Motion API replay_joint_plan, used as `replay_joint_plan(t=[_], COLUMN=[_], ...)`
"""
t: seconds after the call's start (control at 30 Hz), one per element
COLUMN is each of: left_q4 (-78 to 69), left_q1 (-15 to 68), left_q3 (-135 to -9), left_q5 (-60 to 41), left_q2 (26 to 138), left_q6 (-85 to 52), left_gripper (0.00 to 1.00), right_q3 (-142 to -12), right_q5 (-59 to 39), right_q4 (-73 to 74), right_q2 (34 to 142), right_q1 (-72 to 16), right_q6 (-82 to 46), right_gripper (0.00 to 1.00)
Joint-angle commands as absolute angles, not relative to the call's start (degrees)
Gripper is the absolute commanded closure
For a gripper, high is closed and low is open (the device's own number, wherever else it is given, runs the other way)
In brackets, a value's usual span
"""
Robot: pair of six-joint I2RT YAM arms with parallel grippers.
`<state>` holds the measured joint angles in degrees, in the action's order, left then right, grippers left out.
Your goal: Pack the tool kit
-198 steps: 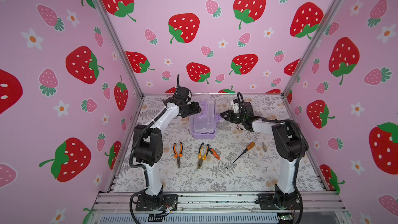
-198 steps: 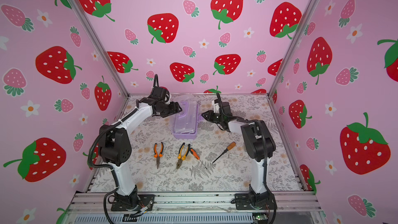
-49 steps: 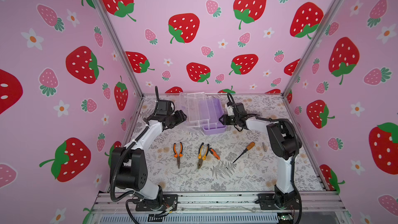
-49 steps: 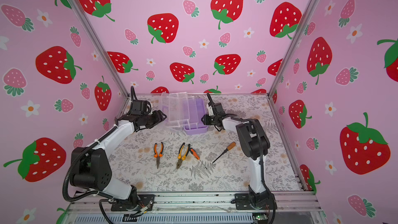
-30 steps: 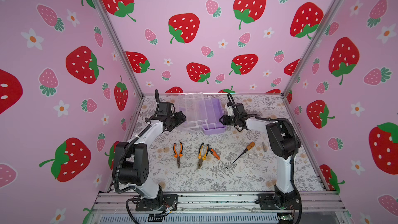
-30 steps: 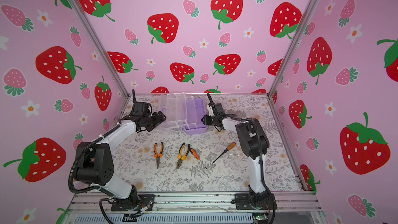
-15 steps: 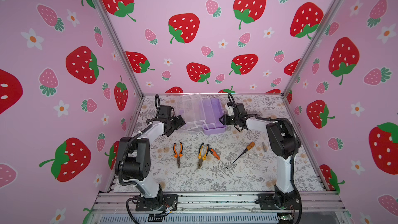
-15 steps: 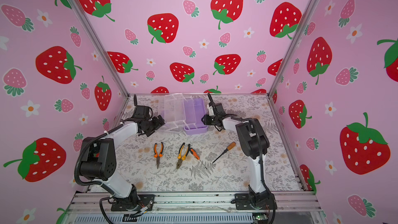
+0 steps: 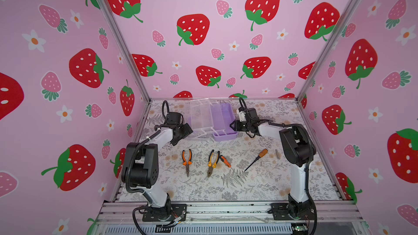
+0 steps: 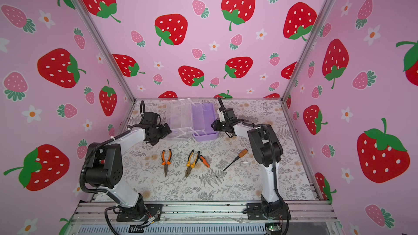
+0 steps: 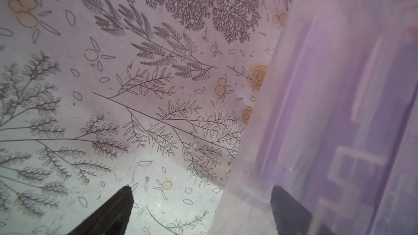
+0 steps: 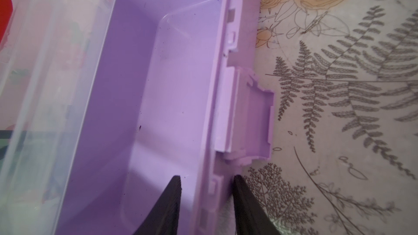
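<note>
The walls (image 9: pixel 226 48) are smooth pink sheets, printed with red strawberries and small white flowers. The table (image 9: pixel 248 188) wears a pale cloth with grey fern drawings and faded yellow roses.

The tool kit (image 9: pixel 222 120) lies open at 12 o'clock of the table in both top views. Its base (image 12: pixel 158 109) is a lilac matte plastic box, rectangular with rounded corners. It has one long open compartment. Its lid (image 9: pixel 199 116) is clear ribbed plastic, swung out to the 9 o'clock side of the base. A square latch (image 12: pixel 255 118) sticks out from the outer wall of the base.

The left gripper (image 9: pixel 184 134) is at 9 o'clock of the kit with its fingers wide. In the left wrist view one black finger is seen through the edge of the lid, and the other is over the cloth. The right gripper (image 9: pixel 234 125) is at 3 o'clock with its fingers narrow. They straddle the wall of the base, one inside and one outside. Whether they press it I cannot tell.

At 6 o'clock of the kit lie the long-nose pliers (image 9: pixel 187 161) with orange-black handles. The blunt pliers (image 9: pixel 212 162) have yellow-black handles, and a small screwdriver (image 9: pixel 226 162) lies just beside them. At 4 o'clock lies a big screwdriver (image 9: pixel 256 159) with an amber handle and a thin dark shaft. Two small metal bits (image 9: pixel 277 154) are near it.
</note>
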<state>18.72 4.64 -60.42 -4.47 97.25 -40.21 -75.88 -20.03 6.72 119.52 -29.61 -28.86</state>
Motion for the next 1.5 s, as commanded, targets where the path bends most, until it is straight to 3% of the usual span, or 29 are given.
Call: replay_joint_plan(t=[0.0,0.5,0.97,1.47], left_q4=[20.43,20.65,32.78,34.92], left_q1=[4.32,3.85,2.98,2.22], left_q3=[-59.69,-57.92,-58.28,-51.15], left_q5=[-2.71,-2.48,7.37,5.99], left_q2=[98.84,99.81,82.05,65.22], left_q6=[-40.95,-41.22,-39.47,-39.04], left_gripper=[0.03,0.03,0.03,0.03], right_q3=[-75.97,-75.96,-76.68,-74.92], right_q5=[-22.32,-22.85,-21.99,-16.65], right_q4=[7.47,7.82,6.22,1.42], right_q2=[120.85,120.28,115.86,105.04], right_q1=[-30.34,-30.41,-30.33,-30.58], right_q6=[-29.31,-29.93,-28.62,-26.66], right_gripper=[0.59,0.58,0.57,0.51])
